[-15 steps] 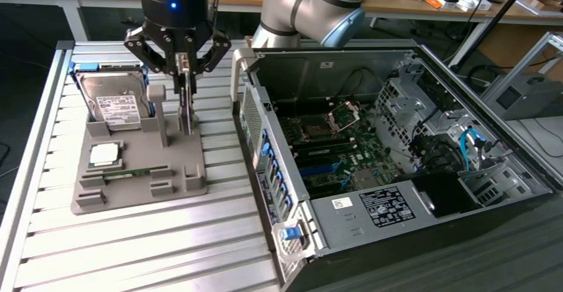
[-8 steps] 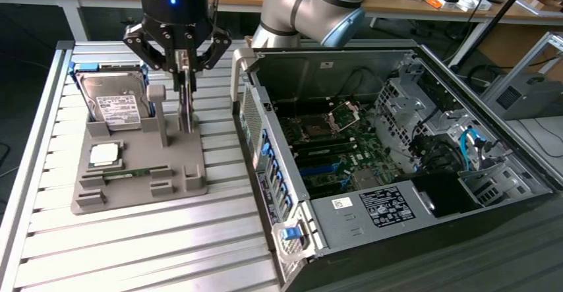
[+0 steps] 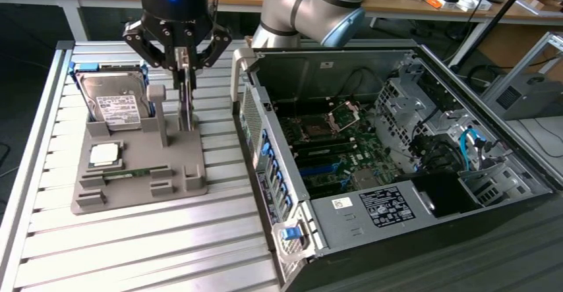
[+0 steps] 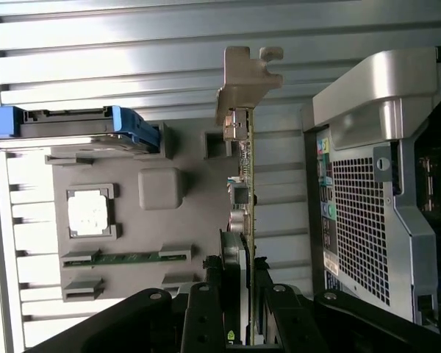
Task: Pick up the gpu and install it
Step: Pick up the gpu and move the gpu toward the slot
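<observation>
STEP: pick-up, grasp stage | gpu (image 3: pixel 187 107): upright on edge in a slot of the grey holder (image 3: pixel 132 196), on the holder's side nearest the open computer case (image 3: pixel 352 229) | gripper (image 3: pixel 182 74): jaws straddle the card's top edge, apparently clamped on it | NEXT NEEDS: straight lift clear of holder, card kept vertical

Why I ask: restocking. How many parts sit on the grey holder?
4: hard drive at the far end, chip in the middle, memory stick in front, card upright toward the case.
</observation>
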Tool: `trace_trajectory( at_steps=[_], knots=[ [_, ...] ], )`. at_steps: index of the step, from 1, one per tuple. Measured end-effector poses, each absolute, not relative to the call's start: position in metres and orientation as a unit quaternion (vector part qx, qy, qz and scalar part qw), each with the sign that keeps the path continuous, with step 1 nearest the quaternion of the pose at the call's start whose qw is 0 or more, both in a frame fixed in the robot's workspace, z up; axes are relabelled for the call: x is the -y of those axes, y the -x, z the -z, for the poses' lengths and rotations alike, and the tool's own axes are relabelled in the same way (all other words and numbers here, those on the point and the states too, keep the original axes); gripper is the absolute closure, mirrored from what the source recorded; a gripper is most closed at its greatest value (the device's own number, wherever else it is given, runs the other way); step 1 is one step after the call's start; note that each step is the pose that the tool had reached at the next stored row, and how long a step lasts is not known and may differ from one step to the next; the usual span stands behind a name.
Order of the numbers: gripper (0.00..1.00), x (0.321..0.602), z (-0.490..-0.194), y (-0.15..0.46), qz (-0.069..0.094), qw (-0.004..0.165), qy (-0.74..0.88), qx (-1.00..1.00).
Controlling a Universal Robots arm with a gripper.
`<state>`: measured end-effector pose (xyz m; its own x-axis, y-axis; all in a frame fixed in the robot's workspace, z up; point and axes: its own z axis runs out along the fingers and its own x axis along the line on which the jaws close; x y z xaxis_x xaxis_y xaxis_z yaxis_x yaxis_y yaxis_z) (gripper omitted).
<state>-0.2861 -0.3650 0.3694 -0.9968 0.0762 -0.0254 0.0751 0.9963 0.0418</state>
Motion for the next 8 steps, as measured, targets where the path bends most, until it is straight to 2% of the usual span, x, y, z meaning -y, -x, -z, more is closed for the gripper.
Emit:
trace_trajectory(
  at_steps=[8],
  knots=[
    [0.73,0.365,-0.3752,0.2861,-0.02,0.013,-0.038,-0.999]
  ],
)
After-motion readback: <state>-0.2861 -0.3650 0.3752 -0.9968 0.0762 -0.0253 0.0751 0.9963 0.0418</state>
